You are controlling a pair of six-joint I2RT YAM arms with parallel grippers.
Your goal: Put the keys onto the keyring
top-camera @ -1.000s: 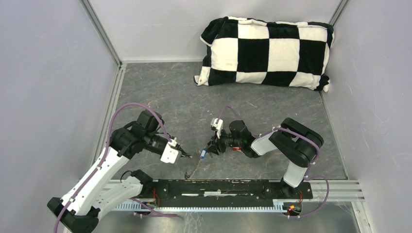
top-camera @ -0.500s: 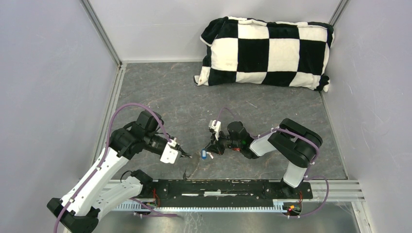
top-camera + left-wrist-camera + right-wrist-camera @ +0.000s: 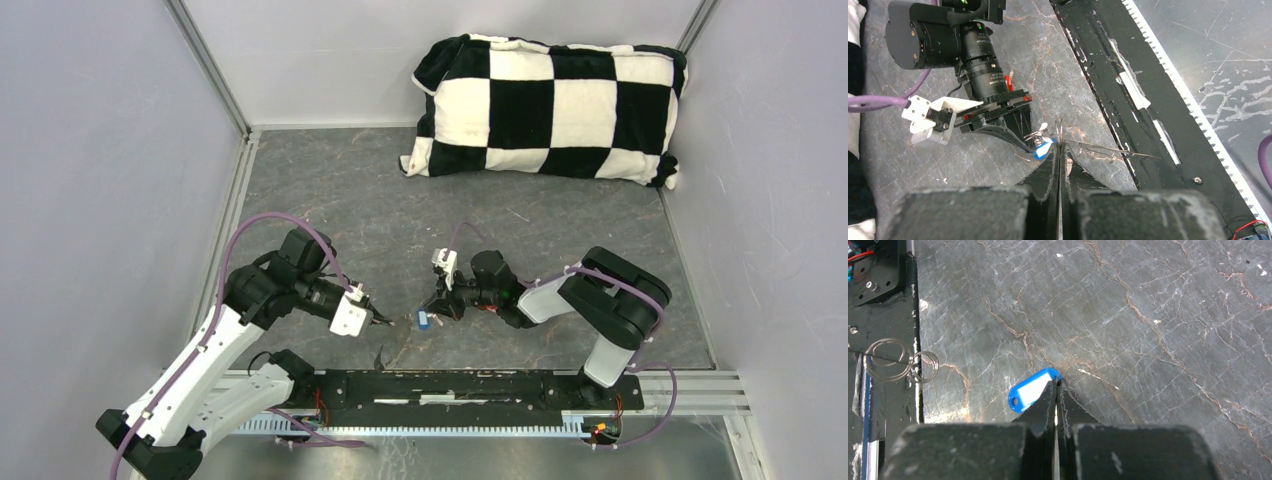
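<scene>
Black-and-white checkered soft pillow (image 3: 545,110) against far wall, on grey marbled tabletop (image 3: 350,200). Black metal mounting rail (image 3: 460,388) along near edge. Plain grey side walls (image 3: 90,150).

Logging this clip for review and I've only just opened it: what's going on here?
Two arms face each other low over the grey table. The right pincer is shut on one end of the blue key tag and holds it out toward the left arm. The left pincer is shut on the thin metal keyring, which stands edge-up well clear of the tag. The tag's hole is empty, so it is not yet threaded.
</scene>
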